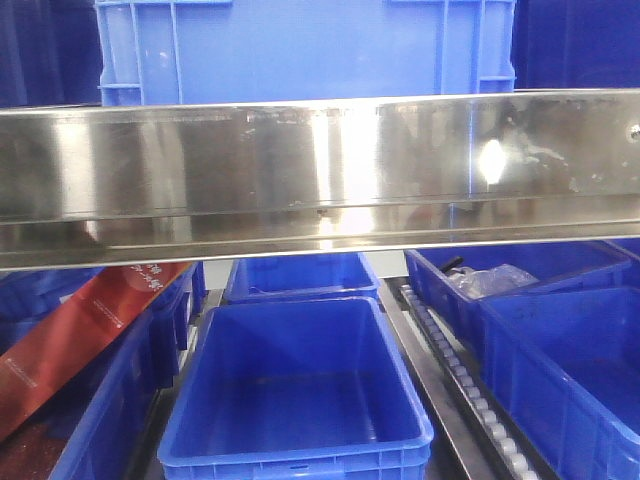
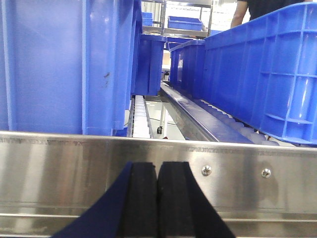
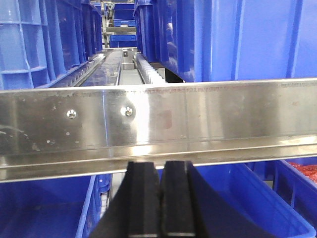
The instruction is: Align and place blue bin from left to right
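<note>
Steel rail (image 1: 320, 170) fronts blue bin (image 1: 305, 50); lower tub (image 1: 295, 390) empty; both jaws clenched, nothing held.

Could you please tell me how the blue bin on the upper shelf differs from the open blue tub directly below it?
The blue bin sits above the steel rail, with only its side wall in view; the blue tub sits below the rail, seen from above with its bare inside showing. The blue bin's wall carries raised vertical ribs and frames near its corners; the blue tub's inner walls are smooth. Both are bright blue plastic.
</note>
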Available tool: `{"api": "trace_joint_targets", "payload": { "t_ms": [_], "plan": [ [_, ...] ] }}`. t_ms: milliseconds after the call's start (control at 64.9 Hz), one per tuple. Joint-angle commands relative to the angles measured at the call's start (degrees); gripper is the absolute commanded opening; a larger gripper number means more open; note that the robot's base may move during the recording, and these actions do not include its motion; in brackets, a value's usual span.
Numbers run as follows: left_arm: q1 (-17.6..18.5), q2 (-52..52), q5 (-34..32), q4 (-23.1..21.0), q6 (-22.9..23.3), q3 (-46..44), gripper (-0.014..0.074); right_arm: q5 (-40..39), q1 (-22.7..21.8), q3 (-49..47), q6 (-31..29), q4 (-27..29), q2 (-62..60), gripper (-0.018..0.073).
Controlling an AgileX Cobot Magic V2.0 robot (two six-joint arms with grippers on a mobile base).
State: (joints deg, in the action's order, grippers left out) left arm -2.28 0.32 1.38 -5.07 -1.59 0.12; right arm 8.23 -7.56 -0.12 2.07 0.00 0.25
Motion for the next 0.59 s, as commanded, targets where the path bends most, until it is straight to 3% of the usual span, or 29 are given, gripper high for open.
{"api": "trace_joint_targets", "payload": {
  "t_ms": [0,570],
  "plan": [
    [-0.1,-0.3,-1.0,-0.2,-0.2,-0.1,-0.0111,-1.6,-0.2,0.1,-0.2,0.3,-0.2,-0.0069],
    [-0.1,-0.3,-1.0,-0.2,-0.2,-0.1,-0.0111,-1.6,-0.2,0.1,-0.2,0.3,-0.2,-0.0069]
  ]
}}
